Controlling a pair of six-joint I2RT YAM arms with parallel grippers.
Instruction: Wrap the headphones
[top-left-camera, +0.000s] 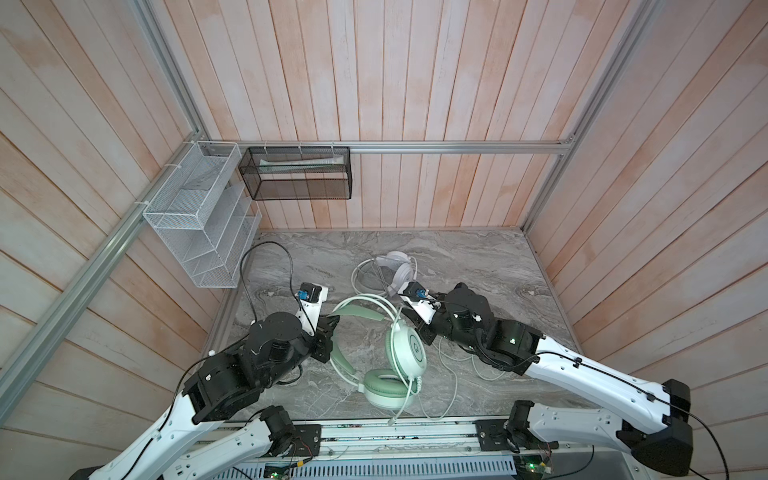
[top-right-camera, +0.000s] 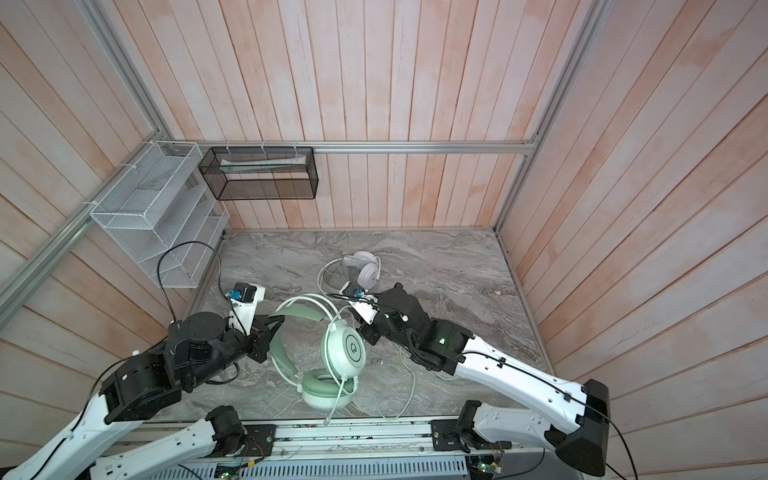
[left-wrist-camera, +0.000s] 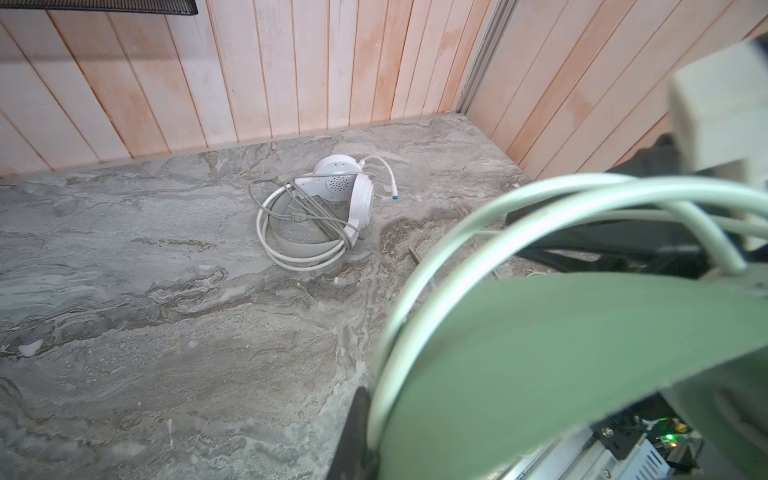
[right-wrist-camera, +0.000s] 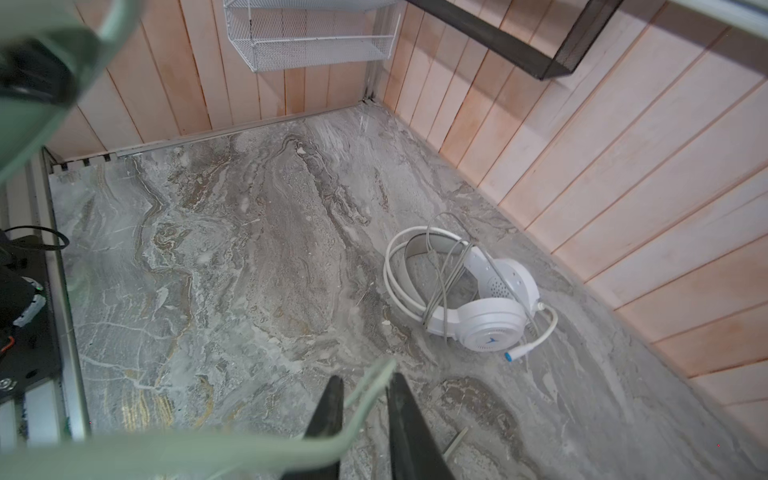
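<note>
left fingers (left-wrist-camera: 355, 440) tight on mint headband (left-wrist-camera: 561, 353), mint strand (right-wrist-camera: 370, 384) between right fingers (right-wrist-camera: 405, 419)

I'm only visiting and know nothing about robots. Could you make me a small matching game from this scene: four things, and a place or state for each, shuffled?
Things:
1. white headset
2. green headset
3. black basket
4. white rack

Descriptions:
A. hangs on the back wall
B. cable wound round it
C. hangs on the side wall
D. band pinched by the left end effector

Pairs: 1-B, 2-D, 3-A, 4-C.
</note>
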